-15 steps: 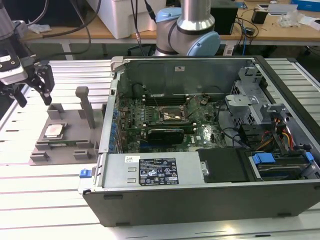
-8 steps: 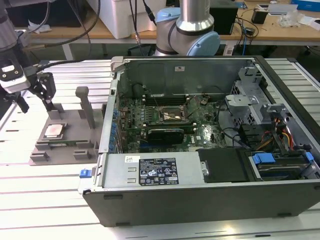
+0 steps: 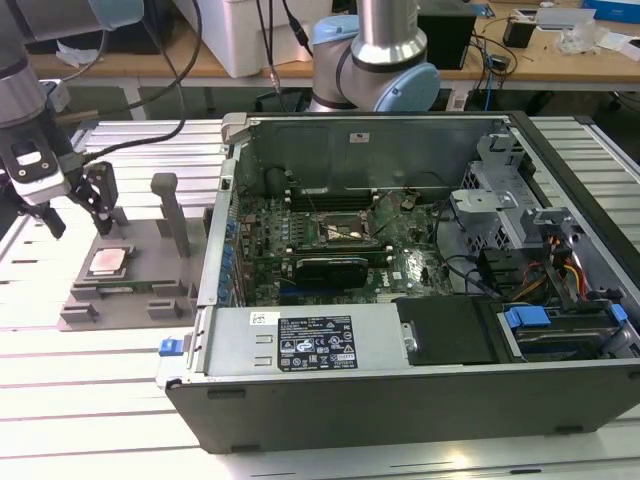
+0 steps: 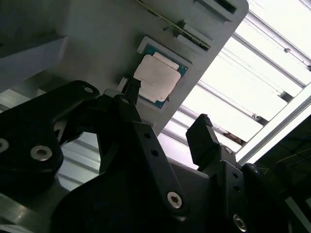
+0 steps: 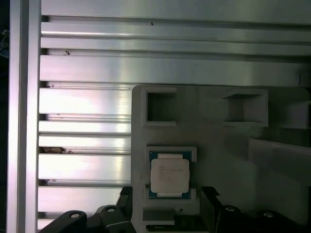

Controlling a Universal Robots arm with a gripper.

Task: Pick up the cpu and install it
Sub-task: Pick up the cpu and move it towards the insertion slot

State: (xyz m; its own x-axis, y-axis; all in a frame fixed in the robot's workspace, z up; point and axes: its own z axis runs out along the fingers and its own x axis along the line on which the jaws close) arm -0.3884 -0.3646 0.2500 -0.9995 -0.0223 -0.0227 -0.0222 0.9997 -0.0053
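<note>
Hand: the hand (image 4: 165, 109) is spread wide, with a clear gap between its two black fingers (image 4: 146, 141) and nothing held between them.
Hand position: in the exterior view it hangs over the grey holder (image 3: 140, 290) at the exterior view's left, above the chip and well apart from the computer case (image 3: 400, 400).
Chip: the cpu (image 3: 107, 262) lies flat in a shallow square seat on the grey holder, with its silvery top facing up and a darker rim around it.
Chip in the wrist views: in both wrist views the cpu (image 5: 169, 174) sits in its seat with the two fingers on either side of it. In the second wrist view one fingertip looks close to the chip's edge, but I cannot tell whether it touches.
Holder: a grey moulded block on the worktop (image 3: 100, 400), with one tall upright post (image 3: 170, 205) behind the chip and empty square pockets (image 5: 161, 107) further along.
Computer case: it lies open on its side on the slatted metal worktop, at the exterior view's right of the holder.
Circuit board: the green board (image 3: 300, 265) lies flat inside the case, and its black socket frame (image 3: 345, 232) is near the middle.
Task state: the chip is in the holder and not in the socket.
</note>
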